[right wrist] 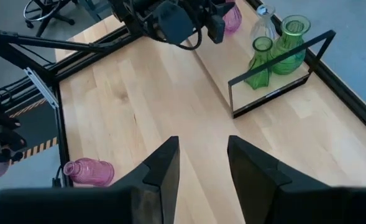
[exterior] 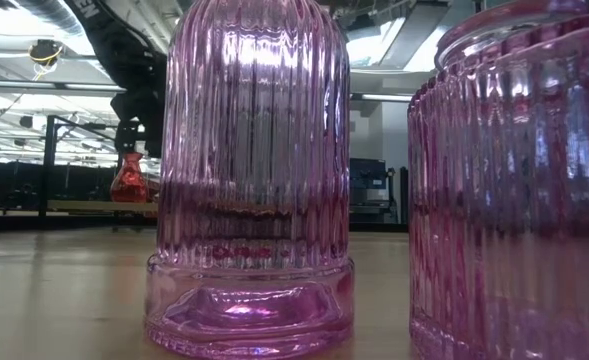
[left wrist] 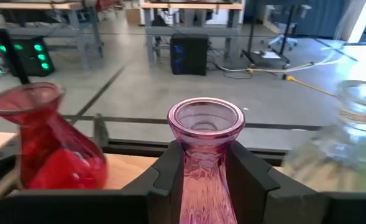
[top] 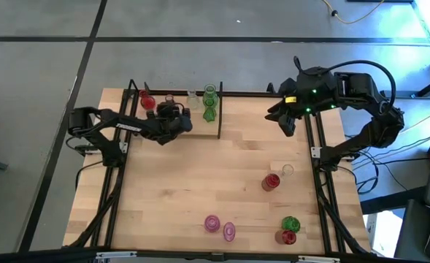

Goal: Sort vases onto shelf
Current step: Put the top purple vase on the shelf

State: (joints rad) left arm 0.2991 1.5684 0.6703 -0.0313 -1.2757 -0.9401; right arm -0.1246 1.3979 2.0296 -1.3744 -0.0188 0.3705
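The shelf [top: 200, 130], a light-wood board edged with black rods, sits at the table's far left. On it stand a red vase [top: 147, 101], a clear vase [top: 193, 97] and two green vases [top: 209, 93] [top: 209, 113]. My left gripper [top: 169, 111] is over the shelf, shut on a pink vase [left wrist: 205, 121] between the red vase [left wrist: 43, 143] and the clear vase [left wrist: 350, 137]. My right gripper [top: 287, 120] hangs open above the table's far right, holding nothing. Several more vases stand or lie on the table's near right. My left gripper pinches the pink vase by its narrow neck [left wrist: 205, 165], just below the flared mouth, one finger [left wrist: 164, 174] on each side. The fingers come nearly level from the table's near side. The vase stands upright in the hold; its base is hidden by the gripper.
On the bare table are a red vase [top: 271, 181], a clear vase [top: 288, 169], two pink vases [top: 212, 223] [top: 229, 231], a green vase [top: 290, 223] and a red vase [top: 286, 237]. The two pink vases [exterior: 249, 180] [exterior: 514, 190] fill the low view. Black rails edge the table.
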